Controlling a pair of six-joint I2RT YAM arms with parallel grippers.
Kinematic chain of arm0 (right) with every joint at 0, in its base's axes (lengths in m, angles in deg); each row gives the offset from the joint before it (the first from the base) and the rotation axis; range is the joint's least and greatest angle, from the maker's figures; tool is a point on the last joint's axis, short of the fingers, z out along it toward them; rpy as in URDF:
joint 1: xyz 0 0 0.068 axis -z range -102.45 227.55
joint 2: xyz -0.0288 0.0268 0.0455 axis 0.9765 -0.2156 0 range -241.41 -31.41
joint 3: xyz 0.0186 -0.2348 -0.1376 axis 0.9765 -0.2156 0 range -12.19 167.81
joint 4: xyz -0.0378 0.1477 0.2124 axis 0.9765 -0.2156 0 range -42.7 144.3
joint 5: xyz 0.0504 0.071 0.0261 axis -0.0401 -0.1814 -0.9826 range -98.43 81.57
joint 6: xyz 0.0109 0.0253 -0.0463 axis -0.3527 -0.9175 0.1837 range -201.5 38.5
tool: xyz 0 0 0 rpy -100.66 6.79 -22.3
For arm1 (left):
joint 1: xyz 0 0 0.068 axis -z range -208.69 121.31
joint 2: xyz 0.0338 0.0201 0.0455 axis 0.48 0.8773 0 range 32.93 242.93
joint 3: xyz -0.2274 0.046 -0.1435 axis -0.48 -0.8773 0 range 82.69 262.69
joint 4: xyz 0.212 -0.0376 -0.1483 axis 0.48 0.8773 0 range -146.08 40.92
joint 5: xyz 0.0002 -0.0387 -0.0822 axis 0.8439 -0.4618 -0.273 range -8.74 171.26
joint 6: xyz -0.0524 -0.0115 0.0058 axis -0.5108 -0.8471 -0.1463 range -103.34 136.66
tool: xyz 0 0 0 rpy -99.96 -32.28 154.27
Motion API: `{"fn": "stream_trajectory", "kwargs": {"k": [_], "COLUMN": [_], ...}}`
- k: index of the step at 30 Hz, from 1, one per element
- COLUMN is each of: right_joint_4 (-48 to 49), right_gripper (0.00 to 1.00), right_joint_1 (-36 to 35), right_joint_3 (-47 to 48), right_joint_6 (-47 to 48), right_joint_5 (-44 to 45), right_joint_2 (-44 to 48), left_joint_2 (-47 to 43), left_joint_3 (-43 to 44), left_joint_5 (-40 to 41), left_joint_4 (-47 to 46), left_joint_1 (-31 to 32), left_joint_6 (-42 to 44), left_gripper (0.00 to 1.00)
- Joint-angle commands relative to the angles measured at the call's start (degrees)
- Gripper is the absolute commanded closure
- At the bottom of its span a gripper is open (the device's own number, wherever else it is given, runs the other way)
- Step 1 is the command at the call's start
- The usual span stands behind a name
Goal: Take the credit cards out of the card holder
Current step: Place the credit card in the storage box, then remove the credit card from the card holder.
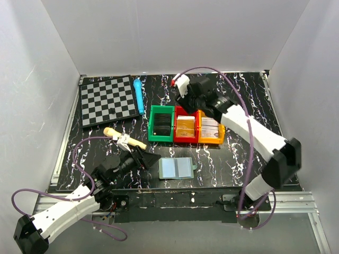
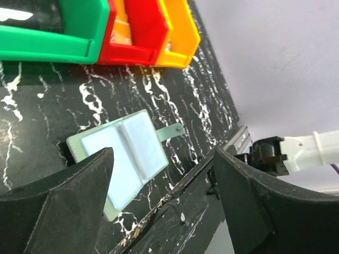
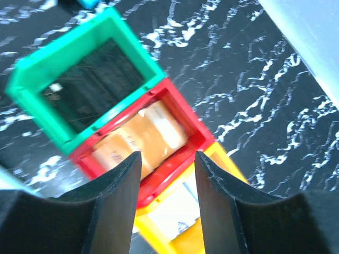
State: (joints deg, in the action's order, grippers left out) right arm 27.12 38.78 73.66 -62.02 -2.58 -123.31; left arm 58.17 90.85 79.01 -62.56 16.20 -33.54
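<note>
The card holder (image 1: 177, 168) lies open and flat on the black marbled table near the front edge, its two pale blue panels facing up and its small tab to the right. In the left wrist view the card holder (image 2: 127, 153) shows no card in its panels. My left gripper (image 1: 149, 159) is open and empty, just left of the holder; it also shows in the left wrist view (image 2: 164, 180). My right gripper (image 1: 189, 99) is open and empty above the bins, and its wrist view (image 3: 168, 159) shows it over the red bin's edge. An orange card (image 3: 140, 138) lies in the red bin and a white card (image 3: 177, 210) in the orange bin.
A green bin (image 1: 161, 124), a red bin (image 1: 185, 110) and an orange bin (image 1: 211, 141) stand side by side mid-table. A chessboard (image 1: 107, 99) and a blue toy microphone lie at the back left. A pale yellow toy microphone lies by my left arm.
</note>
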Motion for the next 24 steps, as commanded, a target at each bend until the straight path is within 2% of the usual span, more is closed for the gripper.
{"fn": "stream_trajectory", "kwargs": {"k": [1,2,3,4,5,6,7,9,11,14,16,17,19,24], "right_joint_4": [-0.59,-1.03,-0.60,-1.55,-2.08,-2.09,-1.04,2.20,0.83,-11.88,-19.20,-24.01,-25.81,-14.94], "right_gripper": [0.43,0.38,0.25,0.18,0.13,0.13,0.12,0.11,0.10,0.09,0.09,0.09,0.02,0.05], "right_joint_1": [-5.18,-5.01,-4.22,-2.82,-0.89,0.43,0.70,-1.82,-7.26,-14.65,-16.08,-15.82,-15.73,-15.64], "right_joint_3": [-8.21,-10.24,-12.08,-14.19,-15.26,-16.83,-20.07,-25.44,-27.13,-23.37,-21.34,-20.64,-21.94,-30.28], "right_joint_6": [-14.26,-20.56,-26.54,-32.17,-34.14,-35.38,-36.70,-38.20,-38.21,-43.19,-50.65,-56.60,-59.82,-56.05], "right_joint_5": [3.56,1.03,-0.38,-3.27,-10.26,-16.94,-18.75,-13.71,-0.22,21.16,29.27,30.01,29.15,15.71], "right_joint_2": [7.68,9.70,11.46,13.57,14.89,16.65,19.10,24.89,28.08,25.56,23.18,21.86,20.36,21.84], "left_joint_2": [2.97,3.76,4.29,4.82,5.17,5.52,6.05,7.19,8.25,9.13,9.04,8.87,8.26,6.93], "left_joint_3": [4.48,5.36,6.24,7.29,7.65,8.61,9.15,10.38,11.08,11.08,10.91,10.73,11.00,10.56], "left_joint_5": [2.68,2.51,2.24,2.24,2.24,0.24,-0.48,-1.53,-1.80,-0.75,0.13,0.57,1.27,0.58], "left_joint_4": [4.89,6.03,6.22,8.39,9.11,10.07,10.52,11.66,12.10,12.81,13.16,13.51,14.91,14.75], "left_joint_1": [-0.23,-0.23,-0.23,-0.23,-0.23,-0.23,-0.23,-0.23,-0.23,-0.23,-0.23,-0.23,-0.23,-0.23], "left_joint_6": [-0.43,-0.34,-0.34,-0.52,-1.13,-1.39,-1.22,-0.35,-0.08,-1.74,-2.89,-3.41,-4.12,-4.12], "left_gripper": [0.24,0.23,0.23,0.21,0.17,0.11,0.07,0.02,0.02,0.02,0.02,0.02,0.02,0.02]}}
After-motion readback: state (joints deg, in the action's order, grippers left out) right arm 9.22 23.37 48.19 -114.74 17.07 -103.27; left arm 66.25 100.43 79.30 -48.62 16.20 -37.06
